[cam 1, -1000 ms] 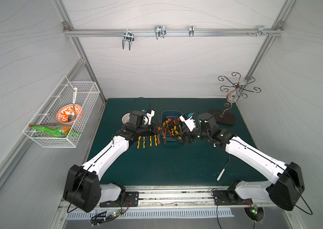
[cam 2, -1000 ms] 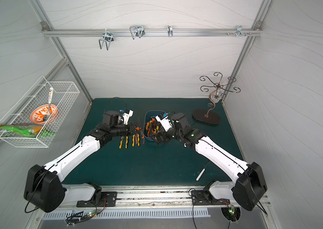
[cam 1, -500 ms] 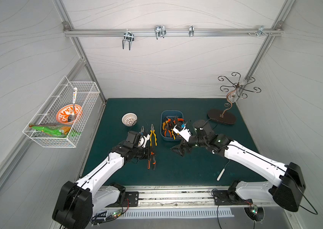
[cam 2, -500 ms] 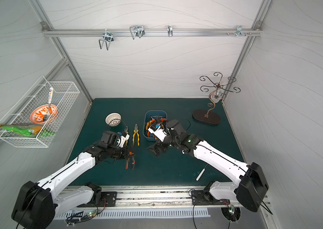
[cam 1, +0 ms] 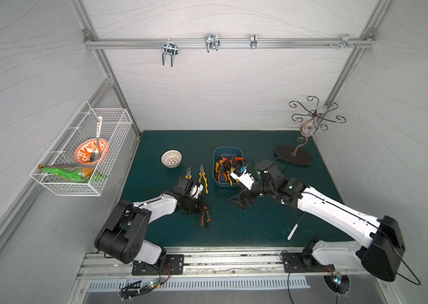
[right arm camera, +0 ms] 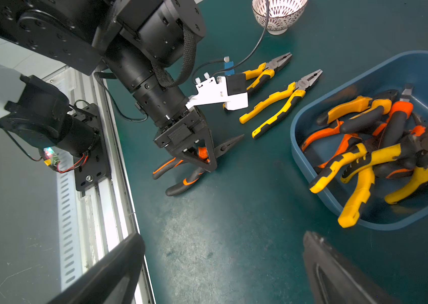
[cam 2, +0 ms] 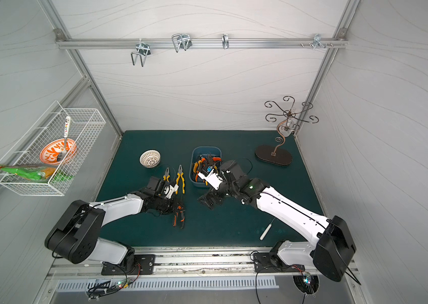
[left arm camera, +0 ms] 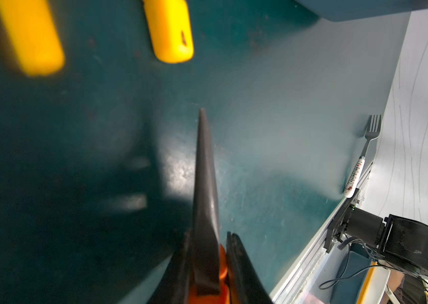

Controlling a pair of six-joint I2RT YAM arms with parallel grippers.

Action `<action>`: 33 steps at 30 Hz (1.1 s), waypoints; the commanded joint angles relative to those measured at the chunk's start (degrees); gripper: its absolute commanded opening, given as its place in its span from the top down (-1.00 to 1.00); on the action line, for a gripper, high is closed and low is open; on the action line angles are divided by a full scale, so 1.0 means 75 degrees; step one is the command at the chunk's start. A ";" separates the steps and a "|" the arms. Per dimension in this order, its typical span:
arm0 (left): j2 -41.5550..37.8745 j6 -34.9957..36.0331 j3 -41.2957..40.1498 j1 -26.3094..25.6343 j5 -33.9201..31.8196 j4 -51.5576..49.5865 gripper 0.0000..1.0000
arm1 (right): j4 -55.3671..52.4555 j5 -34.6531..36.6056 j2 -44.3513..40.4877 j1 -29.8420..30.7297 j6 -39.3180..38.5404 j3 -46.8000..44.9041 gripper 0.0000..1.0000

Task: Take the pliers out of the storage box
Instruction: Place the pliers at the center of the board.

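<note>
Left tool [right arm camera: 198, 160]: clenched on orange-handled pliers [right arm camera: 189, 181] lying on the table [cam 1: 260, 237]; two yellow-handled pliers [cam 1: 202, 179] lie just beyond it. Right tool [cam 1: 241, 201]: spread wide, grasping nothing, above the table. The box [cam 1: 228, 152], with piled pliers [cam 1: 224, 168] inside, sits just beyond it.

The left arm reaches forward and low, its left end effector [right arm camera: 202, 160] pinched on orange-handled pliers [right arm camera: 227, 146], while the right arm stretches inward, the right end effector [cam 1: 241, 202] spread wide and empty.
</note>
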 commanded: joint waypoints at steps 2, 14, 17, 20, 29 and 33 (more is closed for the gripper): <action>0.0223 0.0071 0.0428 0.0007 -0.0176 -0.0168 0.91 | -0.0215 0.0280 -0.0174 0.0026 -0.0107 -0.0002 -0.98; 0.0276 0.0126 0.0718 0.0010 -0.0801 -0.1055 0.20 | -0.0274 0.0599 -0.0318 -0.0007 -0.0100 0.0039 -0.98; 0.0253 0.0129 0.0779 0.0007 -0.0948 -0.1191 0.16 | -0.0262 0.0630 -0.0336 -0.0017 -0.0070 0.0038 -0.98; 0.0146 0.0140 0.0859 0.0007 -0.1254 -0.1515 0.05 | -0.0262 0.0755 -0.0390 -0.0029 -0.0019 0.0062 -0.98; -0.0985 -0.0187 0.1061 -0.0005 -0.1994 -0.1964 -0.32 | 0.0416 0.1232 -0.0721 -0.0895 0.1191 -0.0095 -0.98; -0.1814 -0.0250 0.1071 -0.0130 -0.2009 -0.1572 -0.50 | 0.0456 0.1627 -0.0526 -0.1331 0.1786 0.0212 -0.98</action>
